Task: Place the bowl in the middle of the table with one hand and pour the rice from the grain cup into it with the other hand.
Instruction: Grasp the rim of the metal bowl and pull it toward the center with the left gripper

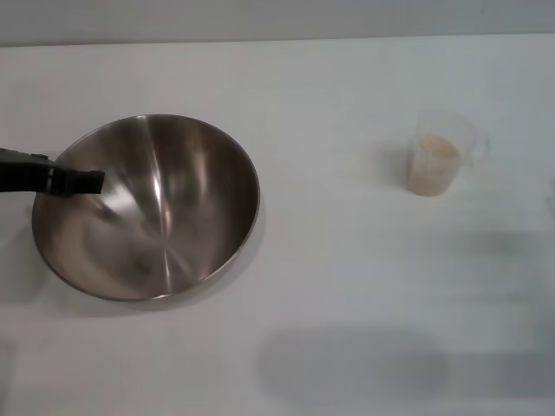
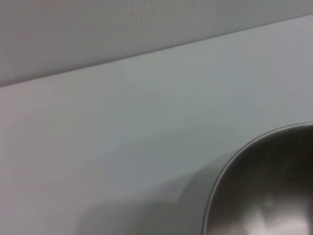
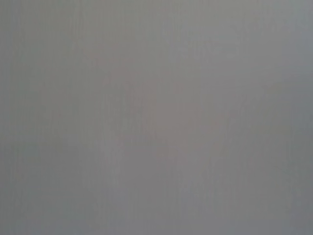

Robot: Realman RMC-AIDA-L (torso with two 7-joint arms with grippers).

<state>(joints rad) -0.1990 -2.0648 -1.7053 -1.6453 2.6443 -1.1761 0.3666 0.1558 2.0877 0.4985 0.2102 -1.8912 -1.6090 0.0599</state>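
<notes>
Bowl: the steel mixing bowl is wide, round and shiny, lying on the left part of the table.
Cup: the clear grain cup with side handle stands well apart on the right, holding cream rice.
Left pincer: the black left pincer reaches in from the left, over the bowl's left rim; whether it grips the rim, I cannot tell.
Right pincer: not seen.

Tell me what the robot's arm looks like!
Only a little of the left arm shows, at the left side of the head view. It ends in a thin, flat, black left pincer with a squared tip and a pale mark along it. No cables or lights are visible. The right arm is out of sight.
</notes>
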